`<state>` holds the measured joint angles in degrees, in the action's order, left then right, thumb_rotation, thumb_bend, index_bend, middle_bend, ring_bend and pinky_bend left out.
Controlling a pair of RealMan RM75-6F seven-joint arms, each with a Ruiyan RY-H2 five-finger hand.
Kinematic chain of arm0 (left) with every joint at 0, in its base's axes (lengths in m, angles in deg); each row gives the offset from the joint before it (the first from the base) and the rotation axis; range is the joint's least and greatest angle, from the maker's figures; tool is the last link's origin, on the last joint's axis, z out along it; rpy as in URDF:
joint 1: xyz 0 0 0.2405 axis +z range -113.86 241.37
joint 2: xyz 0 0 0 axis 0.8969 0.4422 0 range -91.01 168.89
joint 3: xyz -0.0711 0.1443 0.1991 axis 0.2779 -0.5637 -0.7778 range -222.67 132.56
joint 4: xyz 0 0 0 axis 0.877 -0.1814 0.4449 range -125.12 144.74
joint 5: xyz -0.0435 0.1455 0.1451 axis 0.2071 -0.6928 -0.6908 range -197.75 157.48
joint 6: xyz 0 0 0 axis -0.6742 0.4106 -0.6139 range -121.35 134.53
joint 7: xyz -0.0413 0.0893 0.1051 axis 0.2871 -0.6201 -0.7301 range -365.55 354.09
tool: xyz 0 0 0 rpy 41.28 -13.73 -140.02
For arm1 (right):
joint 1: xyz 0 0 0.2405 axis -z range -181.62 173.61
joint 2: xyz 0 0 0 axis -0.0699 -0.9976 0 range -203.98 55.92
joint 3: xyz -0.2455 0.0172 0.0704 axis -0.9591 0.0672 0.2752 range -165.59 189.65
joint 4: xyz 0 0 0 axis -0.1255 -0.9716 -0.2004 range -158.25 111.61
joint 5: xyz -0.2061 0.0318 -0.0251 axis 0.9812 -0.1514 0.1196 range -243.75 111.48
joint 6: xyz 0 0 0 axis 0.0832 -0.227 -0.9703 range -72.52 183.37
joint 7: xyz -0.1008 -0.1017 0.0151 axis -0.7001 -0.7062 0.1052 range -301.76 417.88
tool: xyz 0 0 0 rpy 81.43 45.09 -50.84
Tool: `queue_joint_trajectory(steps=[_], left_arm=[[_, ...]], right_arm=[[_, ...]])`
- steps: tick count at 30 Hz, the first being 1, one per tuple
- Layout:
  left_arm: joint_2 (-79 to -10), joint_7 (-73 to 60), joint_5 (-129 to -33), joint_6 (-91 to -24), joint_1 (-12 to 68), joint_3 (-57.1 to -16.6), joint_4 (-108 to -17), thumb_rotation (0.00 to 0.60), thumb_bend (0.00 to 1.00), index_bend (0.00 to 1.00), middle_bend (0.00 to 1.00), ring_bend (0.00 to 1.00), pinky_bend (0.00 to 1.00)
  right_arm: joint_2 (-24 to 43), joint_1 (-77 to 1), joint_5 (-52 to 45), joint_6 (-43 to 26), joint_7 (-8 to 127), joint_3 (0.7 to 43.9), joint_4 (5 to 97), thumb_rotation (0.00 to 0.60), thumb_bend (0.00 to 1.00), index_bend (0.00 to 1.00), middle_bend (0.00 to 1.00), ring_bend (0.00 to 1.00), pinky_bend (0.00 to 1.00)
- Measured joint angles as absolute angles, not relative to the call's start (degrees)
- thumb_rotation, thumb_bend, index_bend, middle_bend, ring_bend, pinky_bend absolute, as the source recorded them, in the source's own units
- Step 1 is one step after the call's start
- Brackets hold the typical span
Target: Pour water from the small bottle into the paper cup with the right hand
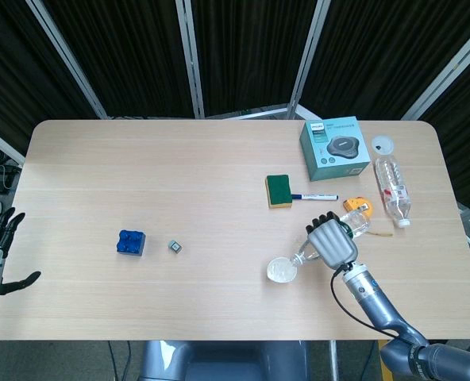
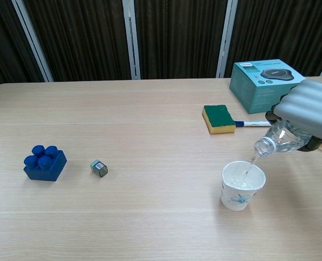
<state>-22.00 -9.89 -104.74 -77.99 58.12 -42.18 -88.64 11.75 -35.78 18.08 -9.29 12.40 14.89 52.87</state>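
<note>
Clear small bottle (image 2: 283, 140) gripped by right hand (image 2: 309, 110), mouth over paper cup (image 2: 242, 185) rim

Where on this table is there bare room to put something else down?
Bare wood runs between the blue block and green sponge, and along the far edge left of the teal box. It is crowded around the right hand, small bottle and paper cup.

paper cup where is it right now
The paper cup stands near the table's front edge on the right, just below the mouth of the tilted small bottle, in front of the sponge.
</note>
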Motion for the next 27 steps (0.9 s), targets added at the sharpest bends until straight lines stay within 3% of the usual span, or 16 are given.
queue_joint_trajectory(steps=[6, 15, 27], left_arm=[[-22.0, -9.9, -104.5, -77.7, 58.1, -42.2, -88.6, 0.6, 0.0, 0.0, 0.0, 0.0, 0.0], [-22.0, -10.0, -104.2, -77.5, 58.0, -42.2, -88.7, 0.6, 0.0, 0.0, 0.0, 0.0, 0.0], [-22.2, -10.1, -103.2, -76.3, 57.5, -42.0, -88.4, 0.6, 0.0, 0.0, 0.0, 0.0, 0.0]], right_arm=[[11.6, -35.6, 17.3, -8.9, 16.4, 15.2, 53.2, 0.6, 0.41, 0.51, 0.6, 0.58, 0.5], [11.4, -35.2, 17.9, -9.7, 32.6, 16.0, 53.2, 0.6, 0.41, 0.51, 0.6, 0.58, 0.5], [12.2, -35.4, 11.5, -7.6, 62.5, 22.2, 52.7, 0.6, 0.42, 0.51, 0.6, 0.58, 0.5]])
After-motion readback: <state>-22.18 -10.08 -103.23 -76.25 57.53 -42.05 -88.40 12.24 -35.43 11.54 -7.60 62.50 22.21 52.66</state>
